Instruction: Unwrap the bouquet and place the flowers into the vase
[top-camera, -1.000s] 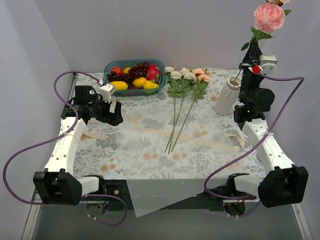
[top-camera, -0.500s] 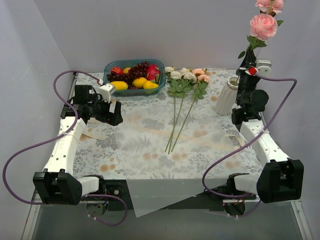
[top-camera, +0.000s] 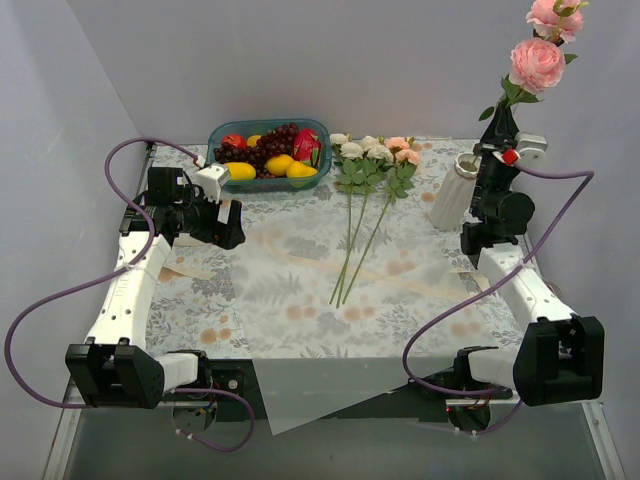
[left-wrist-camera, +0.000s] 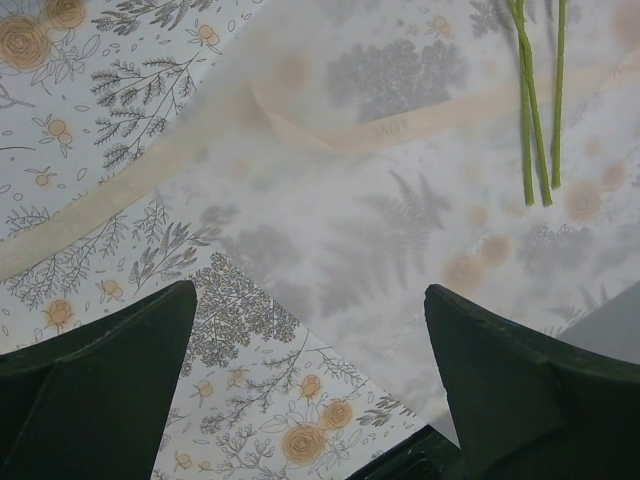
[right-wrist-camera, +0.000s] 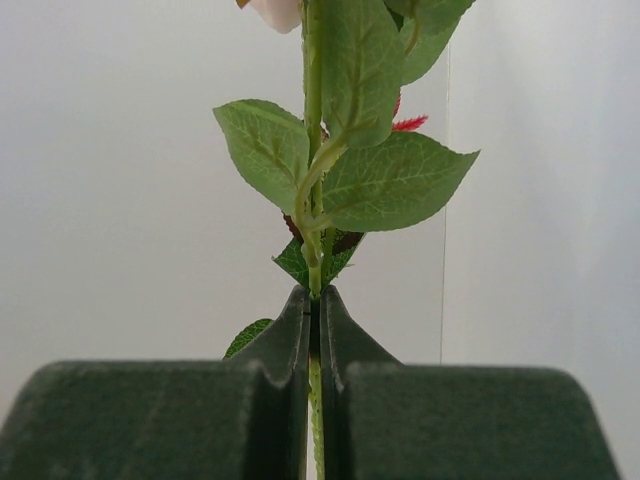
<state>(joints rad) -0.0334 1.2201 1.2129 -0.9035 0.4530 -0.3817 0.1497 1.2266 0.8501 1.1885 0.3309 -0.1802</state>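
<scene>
- Top external view: found the topmost bloom (top-camera: 553, 14) of the held rose (top-camera: 537, 62) cropped by the upper edge.
- Same view: noted the vase (top-camera: 452, 195) masked along its right side by the right end effector (top-camera: 500, 128) and its arm; unable to confirm where the held stem's lower end sits.
- Unable to sort every fruit in the blue bowl (top-camera: 326, 133); too small.
- Right wrist view: bloom cropped at the top, only a pale petal sliver (right-wrist-camera: 276, 10) showing; stem reduced to a thin line in the slit between the closed fingers (right-wrist-camera: 150, 420), themselves cut by the bottom edge.
- Left wrist view: green stems (left-wrist-camera: 535, 110) cropped at the top; ribbon (left-wrist-camera: 400, 125) partly seen only dimly under the translucent paper (left-wrist-camera: 400, 260); left end effector (left-wrist-camera: 310, 300) cut off below.
</scene>
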